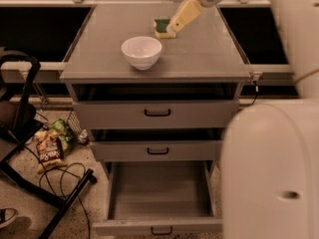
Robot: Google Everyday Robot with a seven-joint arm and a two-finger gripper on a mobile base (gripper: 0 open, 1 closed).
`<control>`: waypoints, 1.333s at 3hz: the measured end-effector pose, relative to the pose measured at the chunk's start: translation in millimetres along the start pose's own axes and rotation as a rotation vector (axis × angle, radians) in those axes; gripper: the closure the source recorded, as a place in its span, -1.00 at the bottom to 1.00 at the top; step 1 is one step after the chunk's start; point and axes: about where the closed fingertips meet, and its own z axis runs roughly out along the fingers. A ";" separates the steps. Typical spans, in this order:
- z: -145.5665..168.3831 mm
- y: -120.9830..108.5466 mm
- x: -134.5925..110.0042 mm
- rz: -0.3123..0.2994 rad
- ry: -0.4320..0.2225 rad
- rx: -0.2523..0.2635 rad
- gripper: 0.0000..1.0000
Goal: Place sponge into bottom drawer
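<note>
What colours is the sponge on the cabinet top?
Sponge: dark green over pale yellow; camera view. The hand is beside it.

Gripper [175,25] at upper centre, tilted steeply downward, on white arm [291,29] outstretched forward.

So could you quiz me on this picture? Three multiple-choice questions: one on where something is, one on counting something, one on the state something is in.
1. Where is the sponge?
A. On the cabinet top, behind the white bowl
B. Inside a drawer
C. On the floor

2. How many drawers are there?
A. Two
B. Three
C. Five

3. The bottom drawer is:
A. Shut
B. Pulled out
C. Taken off

Answers:
1 A: it lies near the back of the top, with the gripper at its right edge.
2 B: three grey fronts are stacked one below another.
3 B: its inside is open to view below the other two.
</note>
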 end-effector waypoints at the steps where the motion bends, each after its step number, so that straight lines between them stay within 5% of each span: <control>1: 59.2 -38.9 -7.9 0.084 0.015 0.099 -1.00; 3: 105.7 -67.9 4.5 0.270 0.077 0.220 -1.00; 4: 131.3 -82.0 21.6 0.410 0.064 0.280 -1.00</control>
